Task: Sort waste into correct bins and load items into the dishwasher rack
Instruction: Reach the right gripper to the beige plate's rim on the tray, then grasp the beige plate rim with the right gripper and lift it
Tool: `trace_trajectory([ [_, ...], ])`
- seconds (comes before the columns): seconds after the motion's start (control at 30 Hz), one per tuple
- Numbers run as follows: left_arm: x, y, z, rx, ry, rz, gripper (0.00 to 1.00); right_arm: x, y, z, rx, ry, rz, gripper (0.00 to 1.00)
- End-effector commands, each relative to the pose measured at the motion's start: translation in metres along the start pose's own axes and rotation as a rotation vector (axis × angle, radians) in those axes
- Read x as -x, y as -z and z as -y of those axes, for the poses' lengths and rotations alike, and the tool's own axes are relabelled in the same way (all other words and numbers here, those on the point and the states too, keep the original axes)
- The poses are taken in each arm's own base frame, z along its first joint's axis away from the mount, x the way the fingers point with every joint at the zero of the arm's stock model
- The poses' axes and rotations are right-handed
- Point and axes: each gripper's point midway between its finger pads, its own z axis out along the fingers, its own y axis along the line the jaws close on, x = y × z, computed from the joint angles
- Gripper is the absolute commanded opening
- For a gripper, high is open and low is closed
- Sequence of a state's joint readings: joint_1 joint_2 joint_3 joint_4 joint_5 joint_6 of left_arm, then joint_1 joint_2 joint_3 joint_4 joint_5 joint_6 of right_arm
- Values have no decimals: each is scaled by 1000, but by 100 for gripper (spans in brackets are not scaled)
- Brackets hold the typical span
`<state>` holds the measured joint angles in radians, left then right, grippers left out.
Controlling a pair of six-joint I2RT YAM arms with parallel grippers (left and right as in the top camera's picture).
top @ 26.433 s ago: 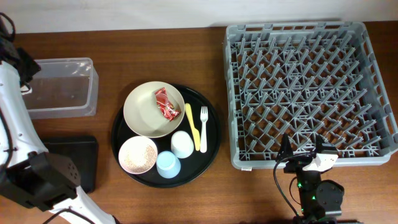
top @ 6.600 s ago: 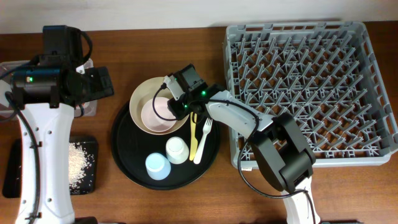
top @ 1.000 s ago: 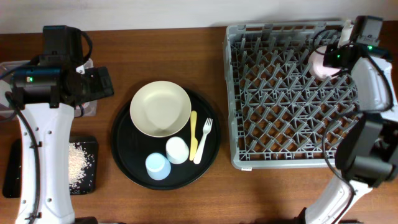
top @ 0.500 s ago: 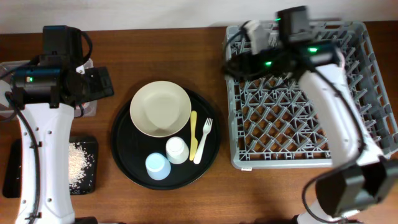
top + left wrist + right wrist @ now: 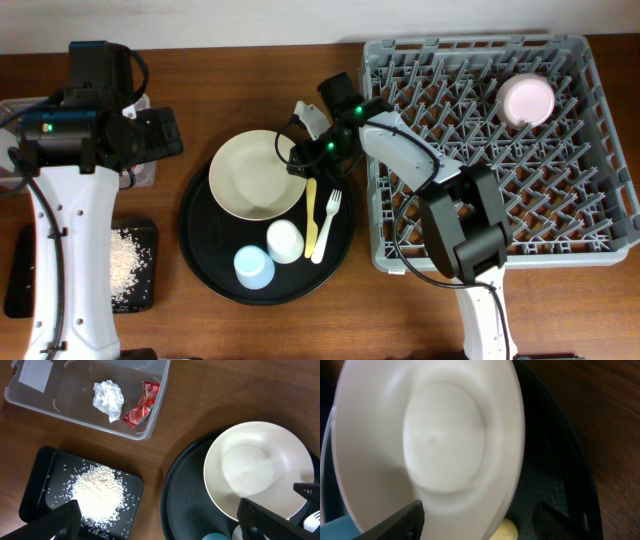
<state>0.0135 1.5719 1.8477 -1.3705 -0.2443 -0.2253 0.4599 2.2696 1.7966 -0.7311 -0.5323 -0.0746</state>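
The cream plate (image 5: 250, 178) lies on the round black tray (image 5: 205, 245). My right gripper (image 5: 301, 152) is open at the plate's right edge, and in the right wrist view the plate (image 5: 430, 445) has its rim between the spread fingers (image 5: 405, 519). The pinkish bowl (image 5: 527, 98) sits in the grey rack (image 5: 470, 45) at the back right. A yellow knife (image 5: 310, 215), white fork (image 5: 328, 222), white cup (image 5: 284, 240) and blue cup (image 5: 252, 267) stay on the tray. My left gripper (image 5: 160, 525) hangs open. The clear tub (image 5: 150, 425) holds the tissue (image 5: 109, 399) and red wrapper (image 5: 141, 404). Rice (image 5: 97, 492) lies in the shallow black tray (image 5: 42, 467).
The left arm (image 5: 95, 120) stands over the table's left side, above the tub. The right arm reaches from the rack's front across its left wall. Bare wood lies between the round tray and the rack.
The right gripper has let go of the pinkish bowl in the rack's back right, opened, and swung left to the plate's edge. The left arm has moved to the right and opened its gripper.
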Motion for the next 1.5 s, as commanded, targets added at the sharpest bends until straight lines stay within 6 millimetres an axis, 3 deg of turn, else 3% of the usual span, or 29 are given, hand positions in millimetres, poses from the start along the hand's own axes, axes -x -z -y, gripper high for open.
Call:
trace_trajectory([
  [0.0, 2, 2, -3, 10, 10, 11, 99, -3, -7, 5, -65, 10, -15, 67],
  [0.2, 2, 2, -3, 10, 10, 11, 99, -6, -16, 0, -60, 24, -23, 51],
  [0.3, 2, 2, -3, 10, 10, 11, 99, -5, -16, -1, -59, 27, -19, 31],
  [0.4, 2, 2, -3, 10, 10, 11, 99, -5, -16, -1, -59, 27, -20, 23],
  [0.53, 2, 2, -3, 10, 10, 11, 99, -5, -16, -1, -58, 27, -17, 4],
  [0.63, 2, 2, -3, 10, 10, 11, 99, 0, -12, -3, -56, 0, -4, 4],
  [0.73, 2, 2, -3, 10, 10, 11, 99, 25, 4, -11, -57, 3, 60, 4],
  [0.9, 2, 2, -3, 10, 10, 11, 99, 108, 83, -50, -56, 58, 292, 4],
  [0.97, 2, 2, -3, 10, 10, 11, 99, 121, 125, -51, -100, 35, 319, 4],
  [1.0, 2, 2, -3, 10, 10, 11, 99, 119, 150, -39, -195, 0, 313, 4],
  [1.07, 2, 2, -3, 10, 10, 11, 99, 106, 203, -8, -425, -68, 291, 4],
  [1.13, 2, 2, -3, 10, 10, 11, 99, 85, 269, 18, -641, -143, 290, 4],
  [1.17, 2, 2, -3, 10, 10, 11, 99, 72, 313, 29, -749, -188, 313, 4],
  [1.23, 2, 2, -3, 10, 10, 11, 99, 51, 361, 43, -876, -253, 338, 4],
  [1.3, 2, 2, -3, 10, 10, 11, 99, 22, 407, 61, -1018, -355, 353, 4],
  [1.4, 2, 2, -3, 10, 10, 11, 99, -10, 456, 96, -1159, -533, 403, 4],
  [1.47, 2, 2, -3, 10, 10, 11, 99, -29, 482, 109, -1244, -611, 418, 4],
])
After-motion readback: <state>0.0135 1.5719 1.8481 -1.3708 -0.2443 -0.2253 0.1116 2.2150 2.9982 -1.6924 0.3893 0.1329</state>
